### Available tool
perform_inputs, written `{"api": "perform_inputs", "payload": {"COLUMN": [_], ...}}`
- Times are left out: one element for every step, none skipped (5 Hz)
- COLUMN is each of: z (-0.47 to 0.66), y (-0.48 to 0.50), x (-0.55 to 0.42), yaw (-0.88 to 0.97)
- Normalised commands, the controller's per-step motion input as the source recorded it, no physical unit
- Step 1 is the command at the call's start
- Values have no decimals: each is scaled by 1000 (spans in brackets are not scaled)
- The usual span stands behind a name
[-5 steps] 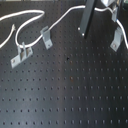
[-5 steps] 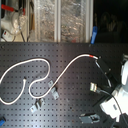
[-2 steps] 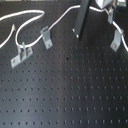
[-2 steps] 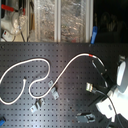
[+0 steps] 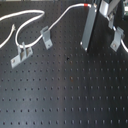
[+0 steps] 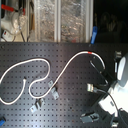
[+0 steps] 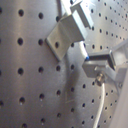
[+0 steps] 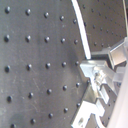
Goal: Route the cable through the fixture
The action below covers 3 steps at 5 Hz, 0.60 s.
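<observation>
In both exterior views the cable lies in loose loops on the black perforated board. In the second exterior view it starts at that view's left, curls around, then climbs in an arc toward the red tape band near the arm. In the first exterior view the same white cable runs along the far edge of the board. It passes through two small metal clip fixtures, one at the first exterior view's left and another just beside it, and reaches the red band beside the gripper. A third clip stands at the first exterior view's right. The gripper's long grey fingers point down at the board; whether they are parted or pinching the cable cannot be told. The first wrist view shows a clip bolted to the board, close up.
</observation>
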Motion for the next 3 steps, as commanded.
{"api": "perform_inputs", "payload": {"z": [140, 224, 115], "y": [31, 7, 93], "x": [-24, -2, -121], "yaw": [-971, -940, 0]}}
